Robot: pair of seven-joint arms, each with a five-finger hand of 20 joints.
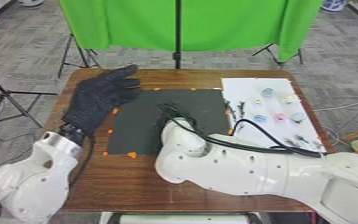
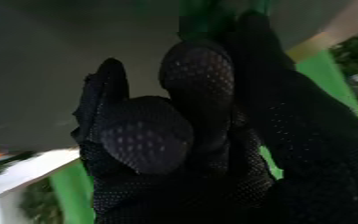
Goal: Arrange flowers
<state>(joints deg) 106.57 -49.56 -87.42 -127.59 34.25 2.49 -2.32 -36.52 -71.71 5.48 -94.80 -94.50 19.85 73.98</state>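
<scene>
- The arranging is judged to be at an early stage, since small flower heads are seen lying loose and spread out on a white sheet at the right side of the table.
- Pink, blue and paler heads can be made out; leafy sprigs are laid along the sheet's left side, and more greenery is set nearer the robot on the same sheet.
- A dark mat, edged with bits of orange, is placed just beside the sheet; it is presumably meant as the ground for the arrangement.
- The middle of the mat is covered by the right arm, so whether anything has been set down under it cannot be told. Dark strands are seen by its wrist, but stems and cables cannot be told apart there.
- The right hand is nearly closed, but whether it is gripping a stem cannot be told; a blurred green patch is seen by it in the wrist view, and a sprig may be what is being handled.
- The left hand is held open and relaxed over the far left part of the table, and nothing is gripped by it.
- Most of the work is judged to be left: greenery is to be placed on the mat, then the heads are to be brought across and matched to it.
- Care is needed with the light heads, as they could easily be brushed aside by the arm or its cables.
</scene>
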